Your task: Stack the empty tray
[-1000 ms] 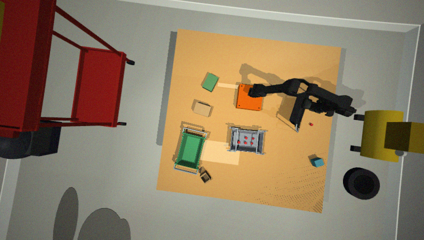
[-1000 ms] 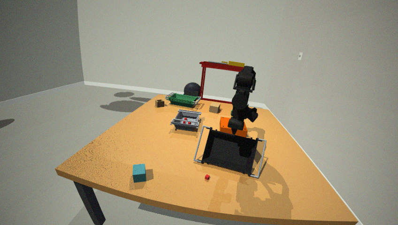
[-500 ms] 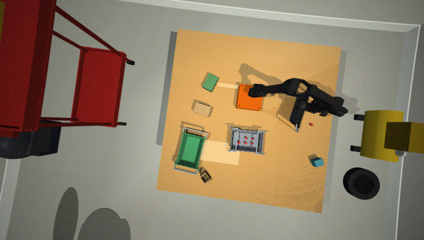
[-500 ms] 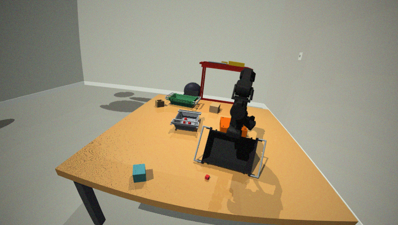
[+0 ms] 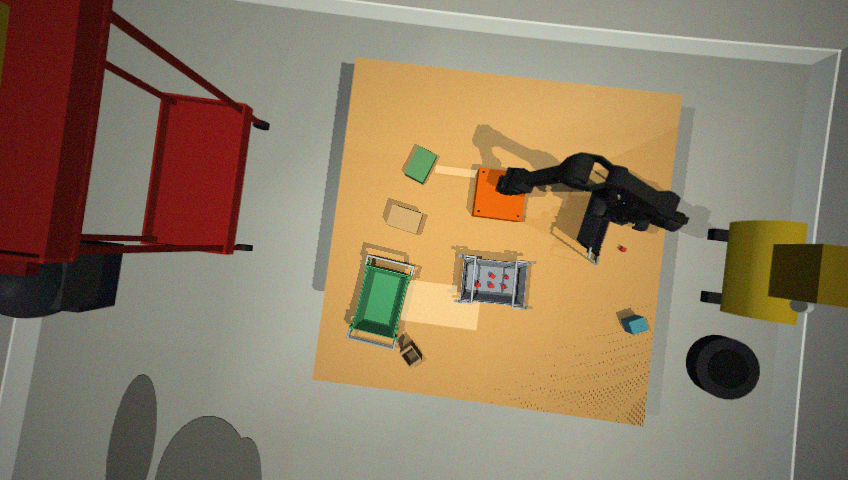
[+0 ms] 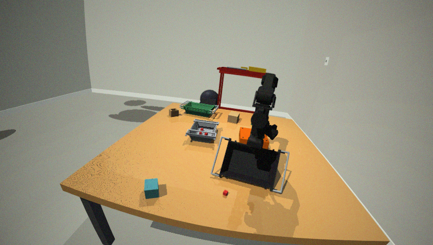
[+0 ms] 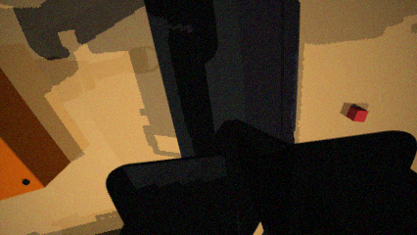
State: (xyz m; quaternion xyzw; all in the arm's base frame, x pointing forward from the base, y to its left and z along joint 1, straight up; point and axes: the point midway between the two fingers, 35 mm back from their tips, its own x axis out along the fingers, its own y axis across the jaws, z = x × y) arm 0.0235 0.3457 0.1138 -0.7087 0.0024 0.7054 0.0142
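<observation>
The open tray holding the small red blocks point(image 5: 490, 285) point(image 6: 201, 129) is grey with silvery bars; the tray at far left point(image 5: 380, 298) point(image 6: 198, 109) is green. The tilted tray at near right point(image 5: 590, 233) point(image 6: 247, 165) point(image 7: 264, 73) is black. The wooden tabletop point(image 5: 571, 356) point(image 6: 127, 157) point(image 7: 357, 73) is orange-tan, the near-left cube point(image 5: 634, 324) point(image 6: 151, 188) teal.
</observation>
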